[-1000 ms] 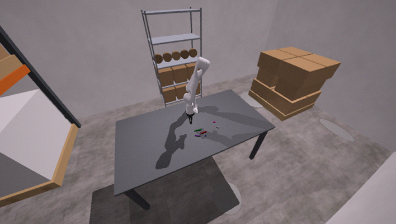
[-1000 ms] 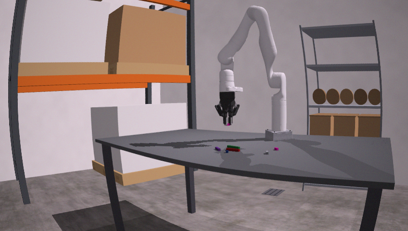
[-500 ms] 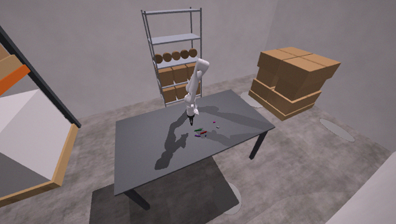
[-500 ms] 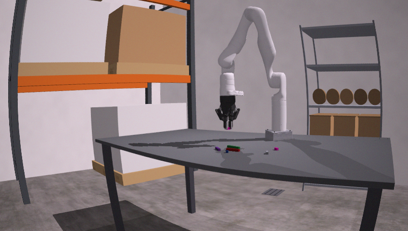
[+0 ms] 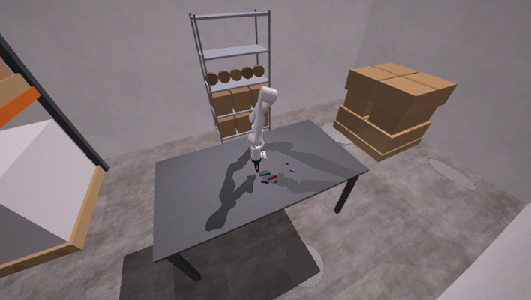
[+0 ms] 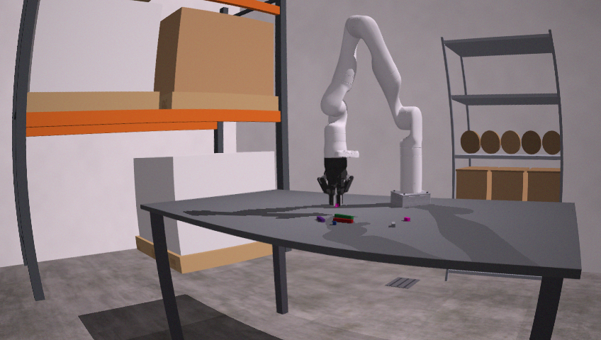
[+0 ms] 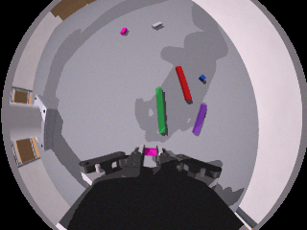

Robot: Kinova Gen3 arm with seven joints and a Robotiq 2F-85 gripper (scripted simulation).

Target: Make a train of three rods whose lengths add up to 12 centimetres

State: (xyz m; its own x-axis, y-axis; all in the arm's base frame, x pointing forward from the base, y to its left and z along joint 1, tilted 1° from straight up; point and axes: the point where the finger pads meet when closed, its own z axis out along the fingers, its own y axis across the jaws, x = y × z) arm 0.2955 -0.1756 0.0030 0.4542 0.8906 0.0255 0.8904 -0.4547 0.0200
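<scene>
End effector (image 6: 336, 203) grips magenta rod (image 7: 152, 152) low over table (image 6: 463, 240)

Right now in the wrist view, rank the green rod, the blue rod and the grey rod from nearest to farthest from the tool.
From the tool, shut on a magenta rod:
1. Green rod, just ahead of the fingers.
2. Blue rod, farther out on the right, past the red rod.
3. Grey rod, far end of the table, near the second magenta rod.
</scene>
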